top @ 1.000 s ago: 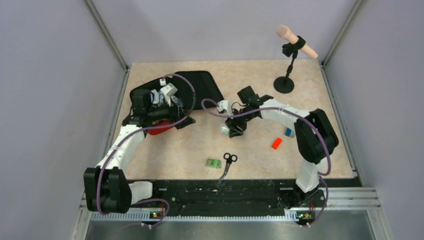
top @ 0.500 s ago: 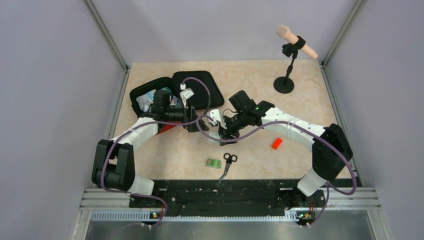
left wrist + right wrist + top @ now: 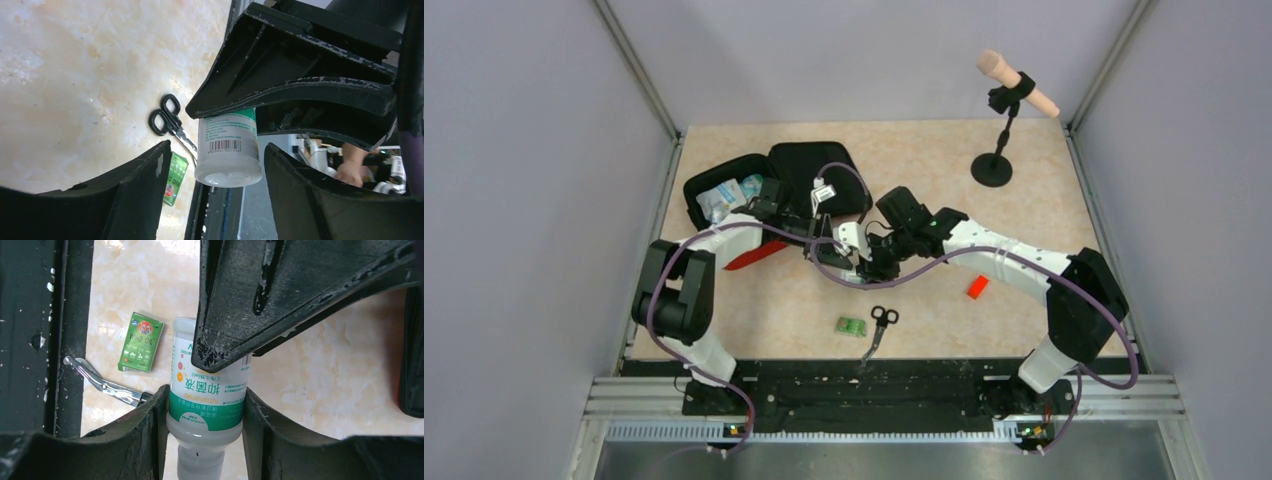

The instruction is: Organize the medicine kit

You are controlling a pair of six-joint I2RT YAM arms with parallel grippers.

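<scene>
Scissors beside green packet, bottle, medicine kit beyond

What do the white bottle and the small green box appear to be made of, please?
The bottle looks like translucent white plastic, semi-matte, with a glossy printed label. The green box appears to be printed cardboard, judging by flat faces and crisp folded edges.

1. The red soft zippered clamshell medicine kit lies open and flat, both black-lined halves facing up.
2. It sits at the far left of the beige table.
3. Its left half holds pale packets; the right half shows mostly bare lining.
</scene>
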